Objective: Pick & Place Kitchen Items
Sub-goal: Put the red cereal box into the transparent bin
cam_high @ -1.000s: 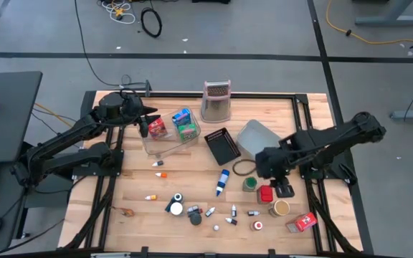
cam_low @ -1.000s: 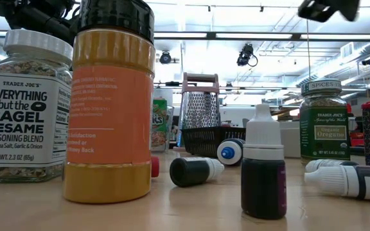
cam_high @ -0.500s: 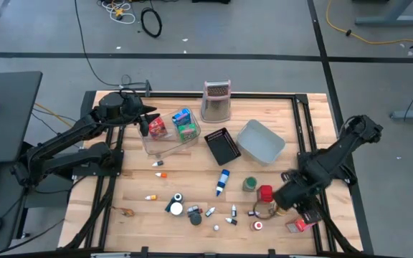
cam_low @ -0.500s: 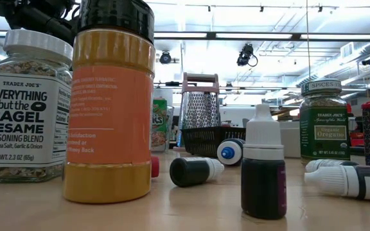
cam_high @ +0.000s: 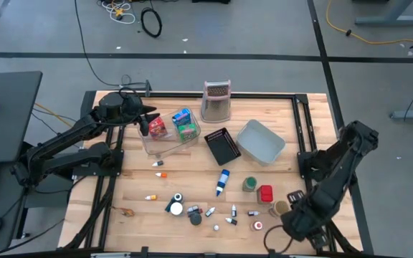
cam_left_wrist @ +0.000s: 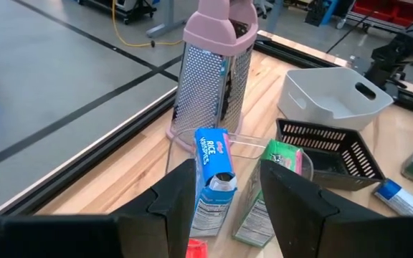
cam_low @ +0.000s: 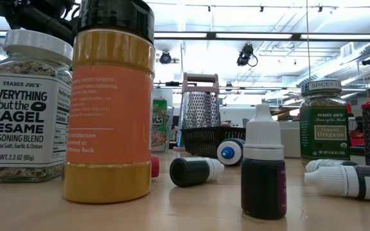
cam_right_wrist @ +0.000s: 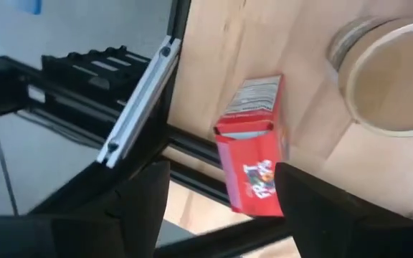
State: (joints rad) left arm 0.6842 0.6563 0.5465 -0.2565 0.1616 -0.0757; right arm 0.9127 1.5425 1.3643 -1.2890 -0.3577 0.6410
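Note:
My right gripper is open above the table's near right corner, a finger on either side of a red packet lying flat beside a tan can. In the high view the right arm hides that packet. My left gripper is open above the clear tray, which holds a blue packet, a green packet and a red packet. A blue-white bottle, a green can, a red can and small vials rest on the table.
A metal grater stands at the far edge, with the black mesh basket and grey bin near it. The table's metal frame rail runs close to the red packet. Spice jars stand near the low camera.
My right arm has swung from beside the grey bin toward the table's near right corner and come down over the red packet there, leaving the top of the low view. The left arm has kept still.

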